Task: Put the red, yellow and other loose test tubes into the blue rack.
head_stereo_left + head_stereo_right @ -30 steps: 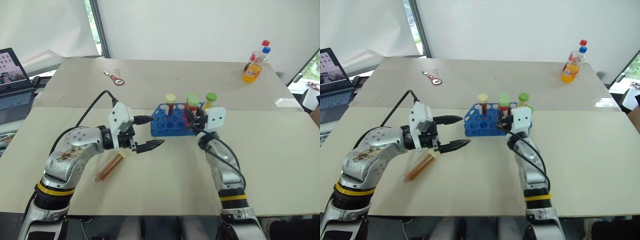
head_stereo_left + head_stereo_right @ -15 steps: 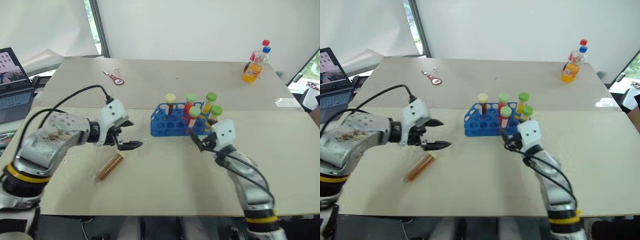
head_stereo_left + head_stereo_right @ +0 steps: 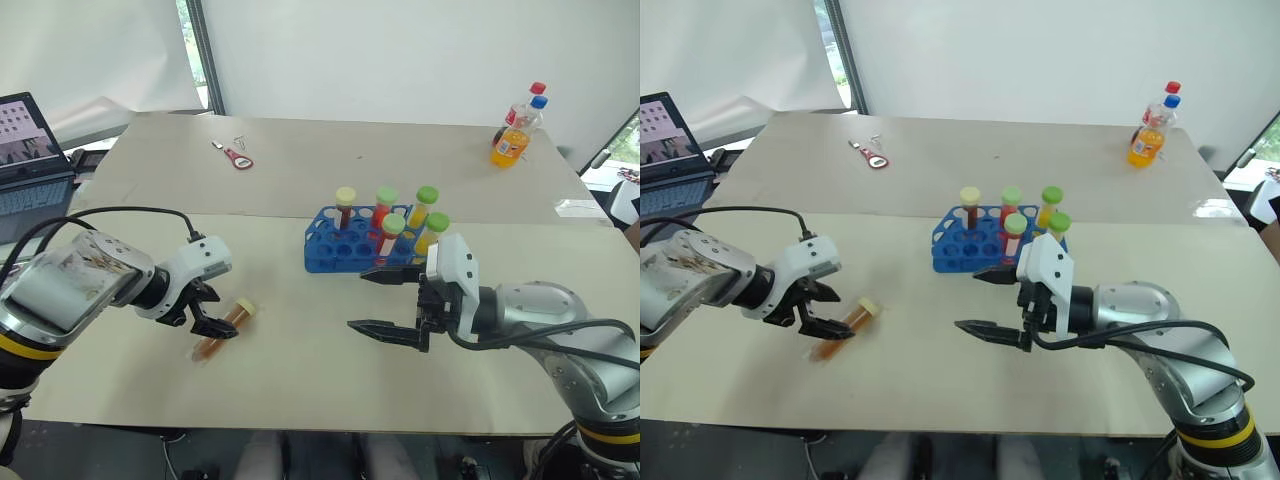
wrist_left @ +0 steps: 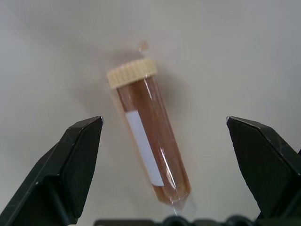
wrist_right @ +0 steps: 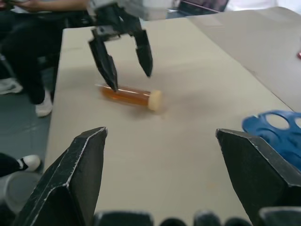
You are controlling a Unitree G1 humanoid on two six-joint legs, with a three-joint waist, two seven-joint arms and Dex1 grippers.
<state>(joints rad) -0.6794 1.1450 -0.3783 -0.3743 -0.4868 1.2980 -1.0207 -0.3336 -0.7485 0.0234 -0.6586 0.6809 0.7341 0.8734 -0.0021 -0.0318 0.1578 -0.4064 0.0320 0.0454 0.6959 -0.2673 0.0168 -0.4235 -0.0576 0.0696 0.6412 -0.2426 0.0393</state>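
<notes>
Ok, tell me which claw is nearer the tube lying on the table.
Left. The left claw hangs open right over the brown tube; the right claw, open, is off beside the blue rack.

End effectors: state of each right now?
Left end effector: open, straddling the brown-orange tube, not gripping.
Right end effector: open, empty.

Two drink bottles (image 3: 516,130) stand at the tabletop's (image 3: 300,170) far right corner, well beyond the jaws. A red bottle opener (image 3: 236,156) lies far left; an open laptop (image 3: 30,145) sits off the left edge.
</notes>
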